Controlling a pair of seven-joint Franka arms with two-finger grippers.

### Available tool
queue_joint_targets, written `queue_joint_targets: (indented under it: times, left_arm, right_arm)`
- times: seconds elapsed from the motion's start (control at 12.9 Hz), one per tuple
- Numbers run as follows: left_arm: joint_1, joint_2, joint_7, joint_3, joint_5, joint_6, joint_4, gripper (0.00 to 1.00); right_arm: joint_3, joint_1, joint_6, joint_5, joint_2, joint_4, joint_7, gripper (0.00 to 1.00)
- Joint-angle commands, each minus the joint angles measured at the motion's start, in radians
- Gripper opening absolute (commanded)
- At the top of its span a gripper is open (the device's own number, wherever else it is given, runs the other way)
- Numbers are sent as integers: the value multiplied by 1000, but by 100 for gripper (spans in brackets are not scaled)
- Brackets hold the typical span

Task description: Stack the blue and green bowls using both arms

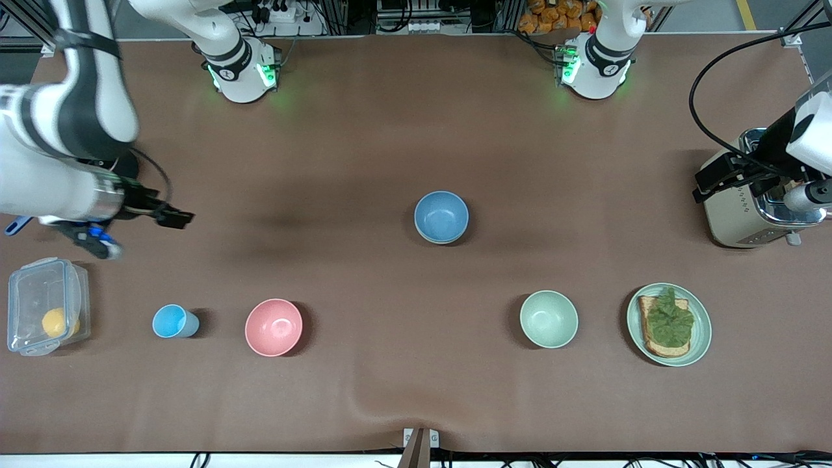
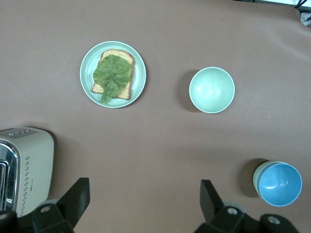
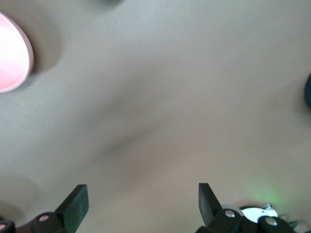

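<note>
The blue bowl (image 1: 441, 217) stands upright at the table's middle, nested inside the green bowl, whose pale sage rim (image 2: 256, 175) shows under it in the left wrist view, where the blue bowl (image 2: 280, 184) also appears. My left gripper (image 1: 803, 195) is open and empty, up in the air over the toaster at the left arm's end; its own view shows it (image 2: 144, 190) spread wide. My right gripper (image 1: 97, 242) is open and empty, up over the right arm's end above the clear box; its own view shows it (image 3: 142, 191) over bare mat.
A mintier green bowl (image 1: 548, 318) and a green plate with toast and lettuce (image 1: 701, 338) lie nearer the front camera. A pink bowl (image 1: 273, 327), a light-blue cup (image 1: 171, 321) and a clear box (image 1: 26, 286) with a yellow fruit stand toward the right arm's end. A toaster (image 1: 734, 214) stands at the left arm's end.
</note>
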State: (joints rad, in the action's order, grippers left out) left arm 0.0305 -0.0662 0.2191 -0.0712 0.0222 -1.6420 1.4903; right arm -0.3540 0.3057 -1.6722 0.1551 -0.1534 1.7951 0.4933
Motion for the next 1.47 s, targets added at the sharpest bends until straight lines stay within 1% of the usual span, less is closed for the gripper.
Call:
queue_joint_targets:
  times: [0.0, 0.16, 0.23, 0.31, 0.47, 0.54, 0.62, 0.7, 0.85, 1.16, 1.32, 1.4]
  left_arm:
    - [5, 22, -12, 2, -10, 27, -15, 100]
    - [5, 31, -12, 2, -22, 42, -13, 100]
    - [6, 31, -12, 4, -24, 45, -15, 100]
    - [9, 32, -12, 5, -24, 45, -15, 100]
    - [9, 32, -12, 5, -24, 65, -15, 100]
    - [9, 32, -14, 5, -22, 83, -15, 100]
    - [9, 32, -14, 5, -24, 85, -15, 100]
    - [9, 34, -15, 5, -24, 85, -15, 100]
    - [8, 40, -15, 4, -25, 85, -15, 100]
    - [6, 55, -27, -2, -25, 85, -1, 100]
    - [6, 55, -41, -4, -27, 88, -1, 100]
    - [6, 55, -50, -4, -48, 91, -1, 100]
  right_arm:
    - [120, -130, 12, -58, 75, -13, -53, 100]
    - [229, -258, 25, -66, 133, -13, -133, 100]
    - [262, -293, 35, -65, 161, -16, -145, 100]
    - [294, -301, 48, -66, 187, -25, -144, 100]
    - [342, -329, 112, -65, 201, -106, -142, 100]
    - [383, -365, 149, -60, 209, -141, -147, 100]
    - [429, -396, 158, -58, 222, -160, -147, 100]
    - [443, -401, 163, -58, 225, -172, -142, 100]
    - [445, -384, 177, -55, 225, -192, -131, 100]
    - [429, -373, 157, -55, 224, -195, -156, 100]
    - [422, -373, 157, -52, 219, -192, -206, 100]
    - [422, -373, 152, -52, 218, -188, -209, 100]
